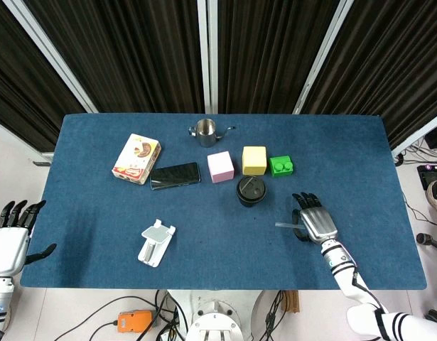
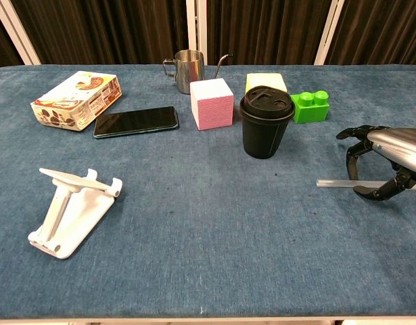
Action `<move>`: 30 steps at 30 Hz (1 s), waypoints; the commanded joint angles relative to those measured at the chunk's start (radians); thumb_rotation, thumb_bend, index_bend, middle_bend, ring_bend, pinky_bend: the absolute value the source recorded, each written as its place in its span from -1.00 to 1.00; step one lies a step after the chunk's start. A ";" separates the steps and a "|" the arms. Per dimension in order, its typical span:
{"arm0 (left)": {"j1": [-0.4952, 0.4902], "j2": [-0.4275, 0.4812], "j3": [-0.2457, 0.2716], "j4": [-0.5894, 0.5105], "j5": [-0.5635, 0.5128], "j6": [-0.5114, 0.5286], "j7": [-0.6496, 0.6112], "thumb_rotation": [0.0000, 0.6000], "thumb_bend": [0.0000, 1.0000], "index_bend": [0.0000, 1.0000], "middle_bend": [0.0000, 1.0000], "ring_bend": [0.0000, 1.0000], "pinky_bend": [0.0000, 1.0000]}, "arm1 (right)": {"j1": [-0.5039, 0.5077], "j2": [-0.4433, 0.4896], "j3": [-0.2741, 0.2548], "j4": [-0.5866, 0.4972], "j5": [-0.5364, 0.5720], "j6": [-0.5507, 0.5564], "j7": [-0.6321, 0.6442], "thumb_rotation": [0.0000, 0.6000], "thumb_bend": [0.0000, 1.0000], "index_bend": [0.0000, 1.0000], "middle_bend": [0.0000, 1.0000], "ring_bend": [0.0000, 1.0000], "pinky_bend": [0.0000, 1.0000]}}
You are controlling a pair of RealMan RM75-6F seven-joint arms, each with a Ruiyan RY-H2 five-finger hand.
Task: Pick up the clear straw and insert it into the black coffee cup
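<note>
The clear straw (image 2: 336, 183) lies flat on the blue table, right of the black lidded coffee cup (image 2: 266, 122). My right hand (image 2: 387, 159) arches over the straw's right end, fingers on the far side and thumb on the near side, index finger and thumb closed on it. The straw's left end sticks out from under the hand. In the head view the straw (image 1: 283, 225) shows as a short pale line left of the right hand (image 1: 316, 224), below and right of the cup (image 1: 250, 190). My left hand (image 1: 8, 241) hangs off the table's left edge, fingers spread, holding nothing.
Behind the cup stand a pink cube (image 2: 212, 103), a yellow cube (image 2: 265, 81), a green brick (image 2: 309, 106) and a steel pitcher (image 2: 188, 69). A phone (image 2: 135, 120) and a snack box (image 2: 77, 99) lie at the left. A white phone stand (image 2: 69, 210) sits near the front left.
</note>
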 commanded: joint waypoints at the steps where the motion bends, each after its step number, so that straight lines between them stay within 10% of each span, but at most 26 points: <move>1: -0.001 0.001 -0.001 -0.001 0.000 -0.001 0.000 1.00 -0.84 -0.76 -0.65 -0.86 -1.00 | -0.009 0.013 0.024 -0.017 -0.036 0.060 0.083 1.00 0.14 0.35 -0.66 -0.94 -0.81; 16: -0.007 0.009 -0.008 -0.018 0.003 0.001 0.015 1.00 -0.84 -0.76 -0.65 -0.86 -1.00 | 0.025 0.015 0.221 -0.110 -0.165 0.292 0.894 1.00 0.27 0.46 -0.08 -0.20 0.01; 30: -0.014 0.012 -0.015 -0.015 -0.009 -0.010 0.013 1.00 -0.84 -0.76 -0.65 -0.86 -1.00 | 0.172 -0.287 0.327 0.083 -0.101 0.337 1.002 1.00 0.27 0.48 0.01 -0.13 0.09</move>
